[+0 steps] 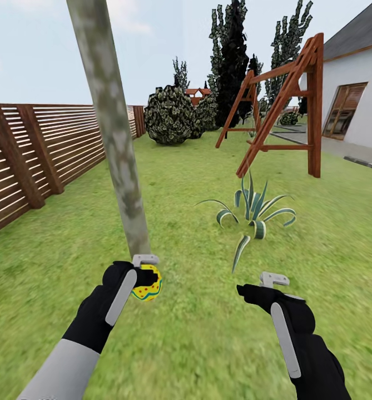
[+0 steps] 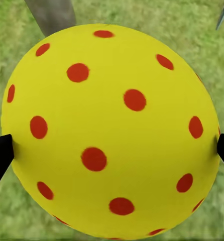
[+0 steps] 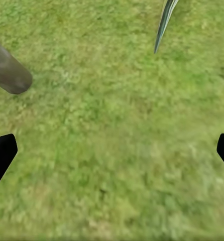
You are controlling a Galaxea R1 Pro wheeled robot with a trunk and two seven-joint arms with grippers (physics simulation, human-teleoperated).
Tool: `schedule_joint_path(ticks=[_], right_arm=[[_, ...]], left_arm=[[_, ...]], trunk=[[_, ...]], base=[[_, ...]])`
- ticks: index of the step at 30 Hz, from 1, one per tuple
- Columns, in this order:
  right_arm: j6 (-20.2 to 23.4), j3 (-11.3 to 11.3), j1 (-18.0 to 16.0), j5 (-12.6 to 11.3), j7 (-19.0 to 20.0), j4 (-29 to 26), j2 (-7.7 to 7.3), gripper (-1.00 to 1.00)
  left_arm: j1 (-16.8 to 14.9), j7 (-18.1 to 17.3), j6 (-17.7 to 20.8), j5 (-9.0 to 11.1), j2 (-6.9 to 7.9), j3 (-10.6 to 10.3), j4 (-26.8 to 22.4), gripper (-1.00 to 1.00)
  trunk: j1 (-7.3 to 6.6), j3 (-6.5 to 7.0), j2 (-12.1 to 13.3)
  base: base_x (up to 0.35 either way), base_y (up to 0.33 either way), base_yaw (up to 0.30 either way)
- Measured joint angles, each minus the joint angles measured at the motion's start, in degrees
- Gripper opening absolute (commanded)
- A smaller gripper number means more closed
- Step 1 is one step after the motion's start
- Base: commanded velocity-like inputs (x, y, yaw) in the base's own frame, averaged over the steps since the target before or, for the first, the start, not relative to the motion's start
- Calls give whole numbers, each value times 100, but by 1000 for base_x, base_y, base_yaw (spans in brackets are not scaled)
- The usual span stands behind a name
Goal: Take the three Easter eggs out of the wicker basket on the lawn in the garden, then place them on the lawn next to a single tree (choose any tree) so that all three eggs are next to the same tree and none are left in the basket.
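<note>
A pale grey-green mottled tree trunk (image 1: 114, 133) leans up from the lawn (image 1: 197, 333) just ahead. My left gripper (image 1: 147, 280) hovers right by the trunk's base, shut on a yellow Easter egg (image 1: 148, 285) with red dots and a blue zigzag band. Up close in the left wrist view, the egg (image 2: 109, 130) sits between the two black fingertips (image 2: 0, 155), with the trunk (image 2: 50, 14) behind it. My right gripper (image 1: 252, 289) hangs open and empty over the grass; its wrist view shows bare lawn (image 3: 117, 140) and the trunk's foot (image 3: 9, 73). The wicker basket is out of view.
A low striped broad-leaved plant (image 1: 252, 214) grows right of the trunk. A brown slat fence (image 1: 35, 155) runs along the left. Farther back stand a wooden swing frame (image 1: 288, 105), dark bushes (image 1: 169, 115) and a white house (image 1: 358, 94).
</note>
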Motion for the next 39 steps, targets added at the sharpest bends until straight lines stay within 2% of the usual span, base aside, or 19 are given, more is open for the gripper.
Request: schedule_joint_path(ticks=[7,15,17,19,22,32,39], right_arm=[[-3,0,-1,0,0,2,2,100],[-3,0,-1,0,0,-1,2,100],[-3,0,-1,0,0,-1,1,100],[-3,0,1,0,0,-2,3,100],[-3,4,0,0,0,-3,7,100],[-3,17,2,0,0,-2,9,100],[-3,17,2,-1,0,0,8,100]], left_arm=[[-46,14,0,-6,-69,0,715,-100],[-54,12,-504,-28,-77,-38,977,-100],[-61,14,-680,-26,-82,-43,1224,-100],[-85,19,-917,-25,-112,-98,1455,-100],[-115,21,-1073,-26,-151,-239,1661,-100],[-134,17,-1128,-16,-182,-302,1779,-100],[-135,21,-1130,-17,-192,-318,1774,-100]], trunk=[[154,-126,-281],[330,-270,-602],[374,-306,-682],[418,-341,-762],[483,-395,-883],[703,-575,-1284],[857,-672,-1565]], base=[[0,0,0],[0,0,0],[0,0,0],[0,0,0],[0,0,0],[0,0,-7],[0,0,-182]])
